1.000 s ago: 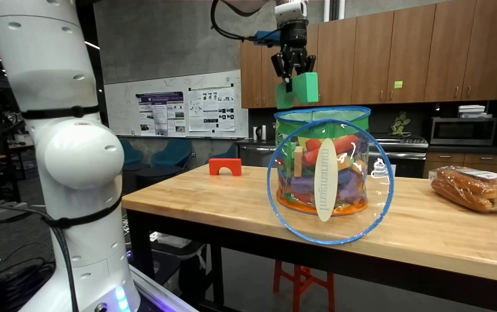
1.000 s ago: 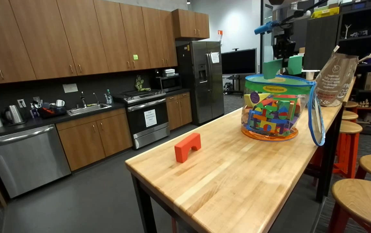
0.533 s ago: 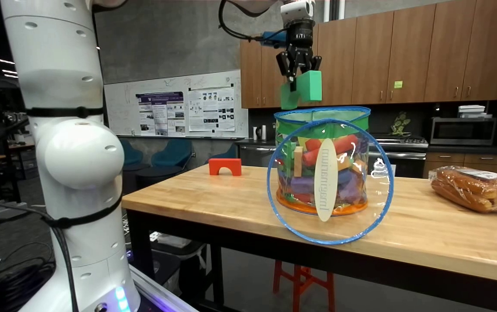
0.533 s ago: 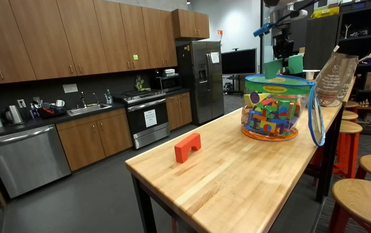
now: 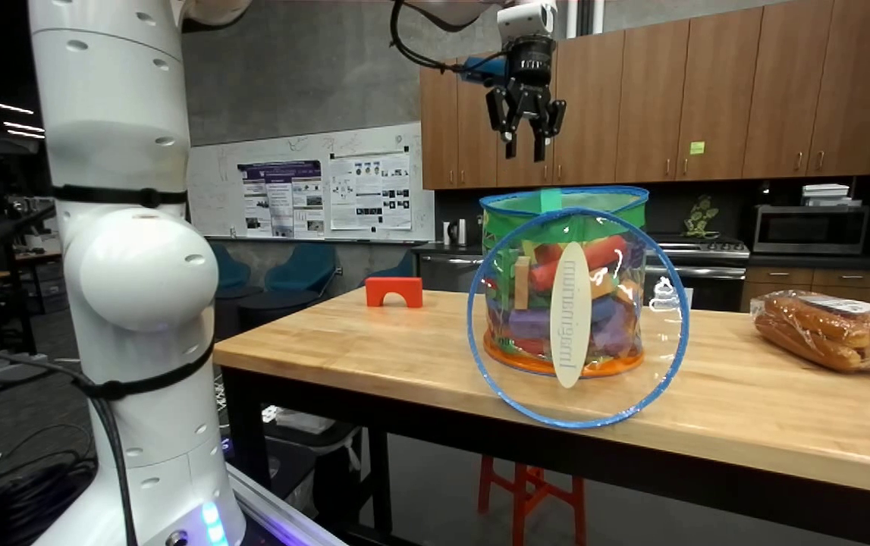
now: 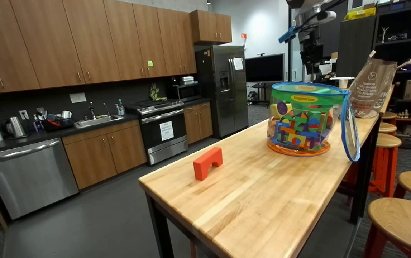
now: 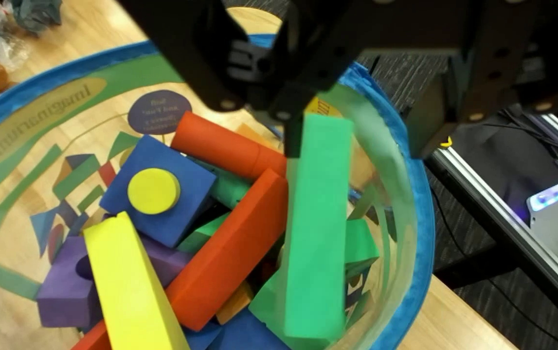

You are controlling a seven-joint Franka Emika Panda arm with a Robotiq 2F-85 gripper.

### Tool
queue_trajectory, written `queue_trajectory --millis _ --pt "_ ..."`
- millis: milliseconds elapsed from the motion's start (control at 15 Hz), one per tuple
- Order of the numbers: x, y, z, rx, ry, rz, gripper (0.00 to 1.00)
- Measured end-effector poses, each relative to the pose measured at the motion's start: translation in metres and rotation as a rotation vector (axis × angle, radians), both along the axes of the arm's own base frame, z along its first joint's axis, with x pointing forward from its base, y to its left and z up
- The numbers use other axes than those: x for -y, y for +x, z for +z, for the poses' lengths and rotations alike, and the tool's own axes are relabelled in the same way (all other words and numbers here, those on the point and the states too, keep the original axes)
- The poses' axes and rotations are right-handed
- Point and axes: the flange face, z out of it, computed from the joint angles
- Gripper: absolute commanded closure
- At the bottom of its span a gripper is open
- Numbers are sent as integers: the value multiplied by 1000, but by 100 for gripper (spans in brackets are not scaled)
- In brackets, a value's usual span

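Slipping down since the earlier frame, one long, smooth green block (image 7: 317,228) is now showing inside the round, clear plastic bin (image 6: 284,95). In the wrist view, one flat-sided red block (image 7: 230,250) is lying beside it. Both exterior views are hiding most of the green block. It is showing below the black, jointed claw (image 5: 525,148), whose two fingers are standing wide apart.

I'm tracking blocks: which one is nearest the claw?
The long green block at the container's mouth, below the claw; other blocks lie deeper inside, and the red arch stands apart on the table.
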Motion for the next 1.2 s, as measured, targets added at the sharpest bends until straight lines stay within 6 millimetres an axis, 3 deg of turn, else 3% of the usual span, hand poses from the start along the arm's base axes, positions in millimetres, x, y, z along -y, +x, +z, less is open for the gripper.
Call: queue_trajectory --millis 133,333,533,933,1000,1200 --pt "0 2 2 -2 0 -1 1" --pt "-4 6 9 13 -7 10 0" --pt "-23 13 25 43 -17 69 0" --pt "-92 34 49 95 -23 282 0" --pt "-101 36 51 101 -22 320 0" --pt "-152 54 40 131 -19 431 0"
